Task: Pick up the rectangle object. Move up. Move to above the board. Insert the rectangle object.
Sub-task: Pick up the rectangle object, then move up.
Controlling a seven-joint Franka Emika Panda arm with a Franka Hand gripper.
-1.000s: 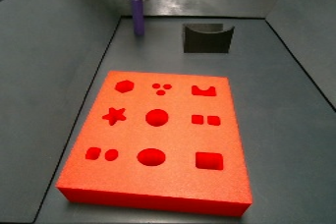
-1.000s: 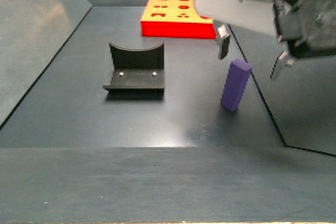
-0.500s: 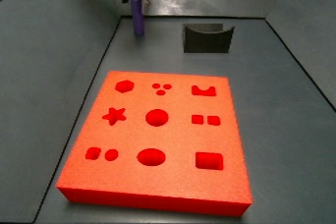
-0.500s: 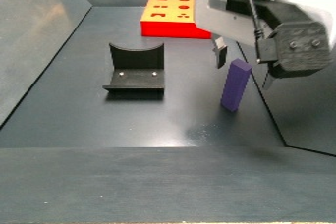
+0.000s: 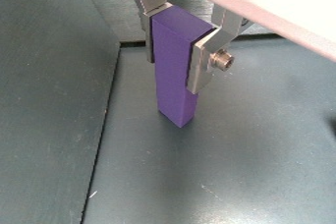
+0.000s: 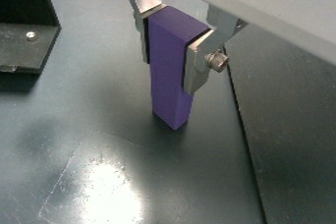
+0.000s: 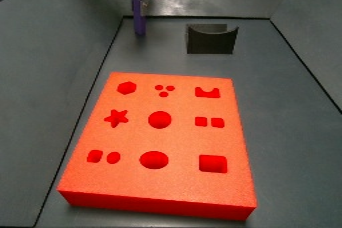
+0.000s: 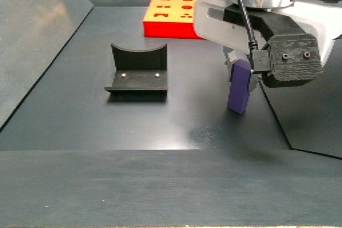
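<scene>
Slim matte purple rectangular bar (image 5: pixel 176 66) stands upright on the dark grey tabletop (image 6: pixel 92 179), its base resting on the surface, close to the seam where the floor meets a side wall. In both wrist views the bar (image 6: pixel 176 71) sits between the two flat silver finger plates of the tool (image 5: pixel 183 33), one plate on each broad face of its upper part. The plates (image 6: pixel 201 59) lie flush against the bar, so the tool is closed onto it, gripping near the top.

In a side view the tool (image 8: pixel 243 60) hangs directly over the bar (image 8: pixel 239 90), with the arm's white housing above it. In a side view from the opposite end, the bar (image 7: pixel 140 17) and tool (image 7: pixel 139 2) appear at the far end of the enclosure.

Dark L-shaped fixture (image 8: pixel 135 70) stands on the tabletop beside the bar, apart from it.

Thick red-orange rectangular board (image 7: pixel 160 140) with shaped cut-outs (star, circles, squares, hexagon) lies flat, well apart from the bar, beyond the fixture (image 7: pixel 211 38).
</scene>
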